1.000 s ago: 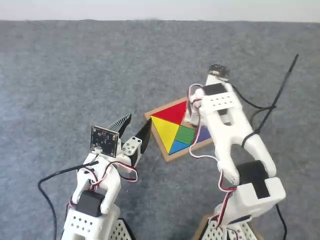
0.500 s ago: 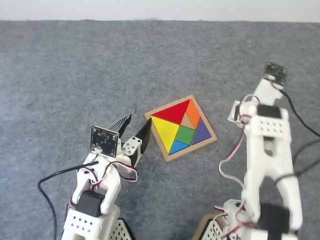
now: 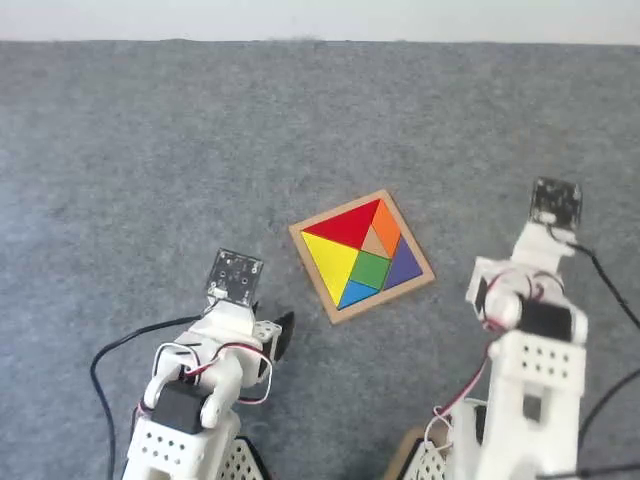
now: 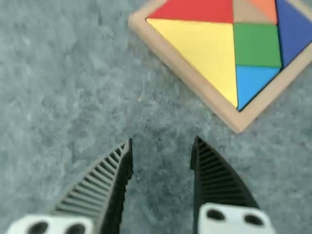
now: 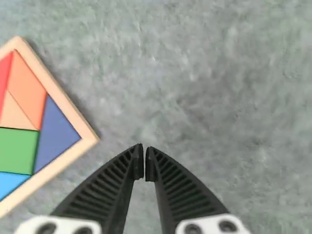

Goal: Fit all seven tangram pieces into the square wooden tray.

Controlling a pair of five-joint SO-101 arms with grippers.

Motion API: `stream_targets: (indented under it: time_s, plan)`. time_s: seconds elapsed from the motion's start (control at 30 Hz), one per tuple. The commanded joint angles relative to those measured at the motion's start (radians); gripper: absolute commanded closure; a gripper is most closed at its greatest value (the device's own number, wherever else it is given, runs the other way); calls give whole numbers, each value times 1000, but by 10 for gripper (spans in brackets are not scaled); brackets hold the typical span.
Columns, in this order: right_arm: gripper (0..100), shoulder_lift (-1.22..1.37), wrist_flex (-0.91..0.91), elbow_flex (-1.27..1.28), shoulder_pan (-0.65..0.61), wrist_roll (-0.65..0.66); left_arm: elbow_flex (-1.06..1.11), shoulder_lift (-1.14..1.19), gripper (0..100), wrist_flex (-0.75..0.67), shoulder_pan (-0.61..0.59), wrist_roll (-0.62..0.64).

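The square wooden tray (image 3: 425, 271) lies turned like a diamond mid-table, holding red (image 3: 345, 227), yellow (image 3: 335, 262), green (image 3: 372, 270), light blue (image 3: 357, 292), purple (image 3: 404, 265), orange (image 3: 387, 227) and tan (image 3: 375, 243) pieces flush inside. My left gripper (image 4: 161, 146) is open and empty over bare carpet, a short way from the tray's near-left edge (image 4: 195, 90). My right gripper (image 5: 144, 148) is shut on nothing, just off the tray's right corner (image 5: 90, 139). In the high view both arms sit drawn back at the near edge, left arm (image 3: 215, 345), right arm (image 3: 530, 300).
Grey carpet (image 3: 150, 150) covers the whole table, with wide free room behind and to both sides of the tray. Cables trail from the left arm's base (image 3: 110, 350) and along the right arm (image 3: 600, 275).
The right arm lifted off the tray and drew back to the near right. The left arm pulled back toward its base, its gripper now farther from the tray.
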Motion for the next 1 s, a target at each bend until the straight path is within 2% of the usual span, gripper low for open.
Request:
stream_targets:
  time_s: [0.0, 0.4, 0.6, 0.97]
  plan:
    - [982, -160, -1, 94, 53, 17, -10, -21, 804, 49, 2, -5]
    - [982, -593, -107, 437, 53, 25, -10, -18, 804, 43, 2, -3]
    - [982, -812, -104, 609, 51, 170, -10, -18, 804, 43, 2, -3]
    - [983, -883, 216, 606, 59, 377, -10, -18, 804, 43, 2, -3]
